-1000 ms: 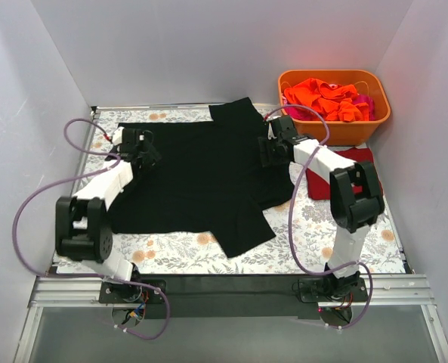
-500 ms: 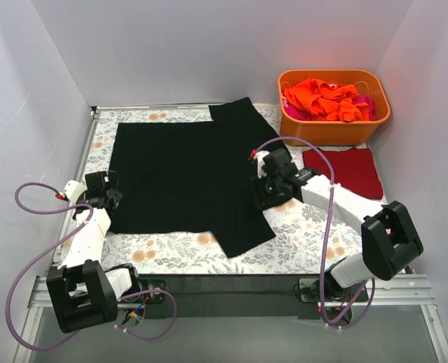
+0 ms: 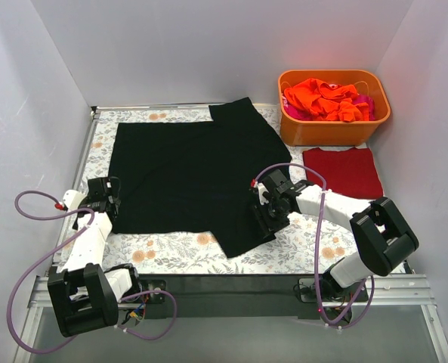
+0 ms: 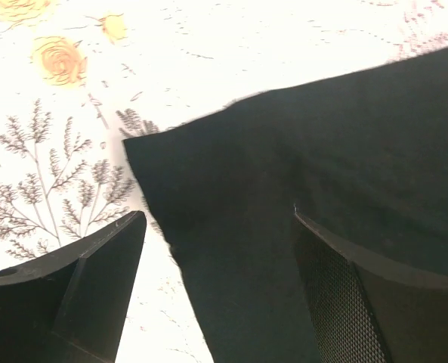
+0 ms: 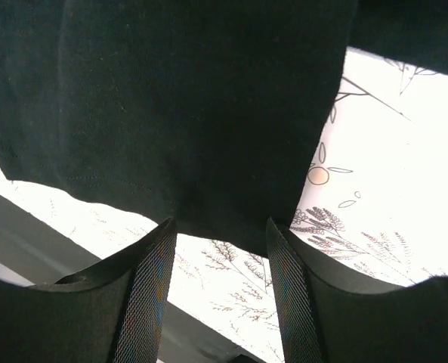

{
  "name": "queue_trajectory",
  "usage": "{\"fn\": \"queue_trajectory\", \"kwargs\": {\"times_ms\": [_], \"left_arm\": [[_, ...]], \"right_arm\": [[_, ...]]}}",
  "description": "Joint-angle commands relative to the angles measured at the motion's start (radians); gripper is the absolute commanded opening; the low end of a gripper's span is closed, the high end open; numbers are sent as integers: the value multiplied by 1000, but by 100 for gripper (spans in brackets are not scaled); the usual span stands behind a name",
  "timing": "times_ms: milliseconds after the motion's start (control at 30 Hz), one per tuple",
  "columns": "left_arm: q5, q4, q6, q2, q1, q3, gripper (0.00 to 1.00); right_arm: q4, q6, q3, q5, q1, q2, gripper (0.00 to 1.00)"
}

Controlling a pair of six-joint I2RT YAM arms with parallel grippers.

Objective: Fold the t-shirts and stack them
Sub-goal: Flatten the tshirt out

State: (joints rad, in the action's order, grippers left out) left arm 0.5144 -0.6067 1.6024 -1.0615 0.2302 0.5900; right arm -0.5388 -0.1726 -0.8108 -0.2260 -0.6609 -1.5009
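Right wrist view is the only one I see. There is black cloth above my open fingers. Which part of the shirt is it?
Observer: It is the near sleeve of the black shirt. The right gripper is at the sleeve's right edge.
Operator: And where is the other arm?
Observer: The left gripper is at the shirt's near left corner. It is open, and its own camera shows the corner ahead of its left fingertip.
Operator: Are there other shirts?
Observer: One dark red shirt lies flat to the right. Orange and pink ones are in the orange tub.
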Motion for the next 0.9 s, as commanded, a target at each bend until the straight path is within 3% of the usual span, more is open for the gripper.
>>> {"fn": "queue_trajectory", "kwargs": {"times_ms": [0, 167, 333, 467, 600, 767, 867], "left_arm": [[75, -13, 33, 20, 6, -15, 71], [101, -8, 40, 0, 8, -13, 71], [101, -10, 48, -17, 11, -13, 71], [101, -5, 47, -18, 11, -13, 71], [102, -4, 47, -17, 11, -13, 71], [88, 1, 45, -17, 11, -13, 71], [75, -2, 47, -15, 11, -19, 71]], "right_arm": [[-73, 22, 28, -26, 0, -38, 50], [-110, 6, 79, 39, -3, -15, 48], [-191, -21, 120, 53, -6, 45, 24], [-262, -37, 150, 36, -22, 79, 21], [-317, -67, 182, 14, -63, 137, 11], [-346, -59, 170, -85, -88, 198, 11], [-358, -57, 70, -127, -88, 222, 14]]}}
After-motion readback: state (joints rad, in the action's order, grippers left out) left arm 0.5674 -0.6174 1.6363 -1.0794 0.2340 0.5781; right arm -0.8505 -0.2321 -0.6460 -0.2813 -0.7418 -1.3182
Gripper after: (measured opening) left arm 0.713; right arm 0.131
